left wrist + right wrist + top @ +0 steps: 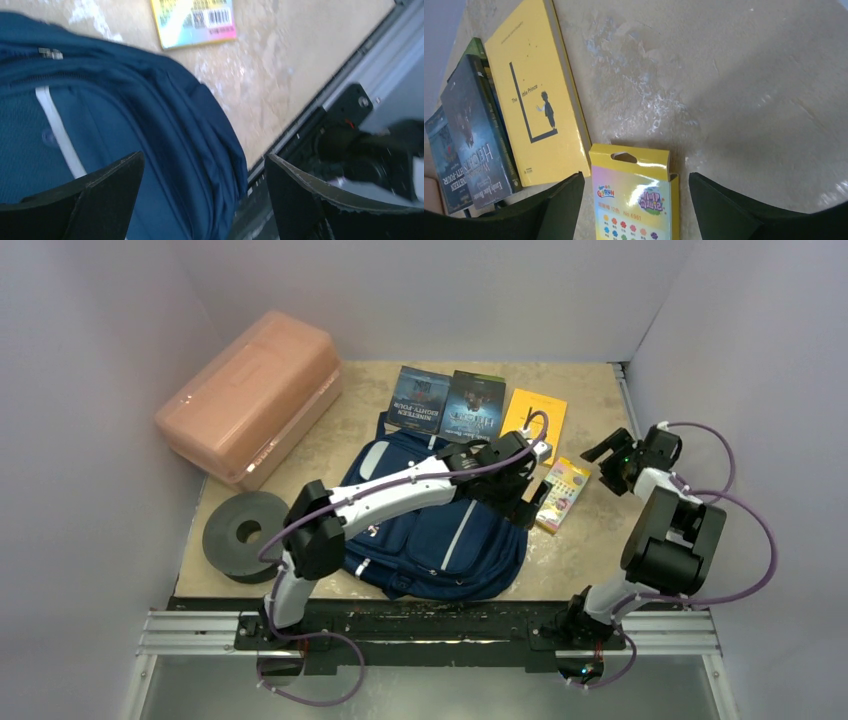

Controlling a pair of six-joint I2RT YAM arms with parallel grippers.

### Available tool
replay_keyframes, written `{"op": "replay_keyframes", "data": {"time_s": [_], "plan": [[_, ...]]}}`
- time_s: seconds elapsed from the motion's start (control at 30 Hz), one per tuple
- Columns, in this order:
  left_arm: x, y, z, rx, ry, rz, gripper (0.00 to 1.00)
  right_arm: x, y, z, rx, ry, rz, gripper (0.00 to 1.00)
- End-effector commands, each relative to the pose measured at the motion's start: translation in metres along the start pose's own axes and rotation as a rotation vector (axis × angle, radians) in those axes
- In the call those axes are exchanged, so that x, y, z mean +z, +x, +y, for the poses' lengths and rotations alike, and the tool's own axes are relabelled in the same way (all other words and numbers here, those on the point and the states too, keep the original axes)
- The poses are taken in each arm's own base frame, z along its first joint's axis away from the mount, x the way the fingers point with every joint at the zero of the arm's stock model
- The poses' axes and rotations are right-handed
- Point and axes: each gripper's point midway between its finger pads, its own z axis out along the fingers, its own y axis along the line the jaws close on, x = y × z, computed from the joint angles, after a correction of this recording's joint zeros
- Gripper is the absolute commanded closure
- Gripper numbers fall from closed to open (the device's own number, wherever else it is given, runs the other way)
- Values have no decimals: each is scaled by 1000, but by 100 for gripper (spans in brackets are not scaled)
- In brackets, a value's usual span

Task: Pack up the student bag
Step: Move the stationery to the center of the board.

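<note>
Nearest the top camera, both arms rise from the rail (430, 625) at 6 o'clock. On the table (590, 540), the salmon-pink box (250, 405) sits at 10 o'clock. The student bag (440, 540) lies flat at the centre, towards 6 o'clock. A grey spool (245, 532) lies at 8 o'clock. Three books line 12 o'clock, the yellow book (535, 420) rightmost. A crayon box (562, 492) lies just beside the bag at its 3 o'clock.

The left gripper (522, 498) hangs over the bag's 3 o'clock edge with jaws spread wide and nothing between them. The right gripper (608, 465), equally wide and empty, hovers above the crayon box (634, 200), and its fingers frame the box's top end.

Picking up the crayon box looks like the step in hand. It lies flat, so the right fingers should drop low, straddle its narrow width squarely and close on the long sides, away from the flimsy hang-tab. The left gripper would do best to find the zip pull (50, 52) and part the bag for it.

Whether the main compartment is open cannot be told, since the left arm covers it from above. The left wrist view is blurred and shows only part of the bag. The right wrist view cuts off the crayon box's lower end.
</note>
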Motion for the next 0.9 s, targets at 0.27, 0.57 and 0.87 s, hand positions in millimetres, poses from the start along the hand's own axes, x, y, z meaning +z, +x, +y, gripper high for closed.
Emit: {"op": "replay_keyframes", "data": {"time_s": [0.27,0.57,0.87], "plan": [[-153,32,-22,53,209,-92,10,33,11,8,-10,-191,64,46],[-167,50,-17,71,222,-89,10,36,4,1,-6,-240,83,48],[-168,49,-23,62,251,-91,10,45,25,1,54,-311,166,69]]}}
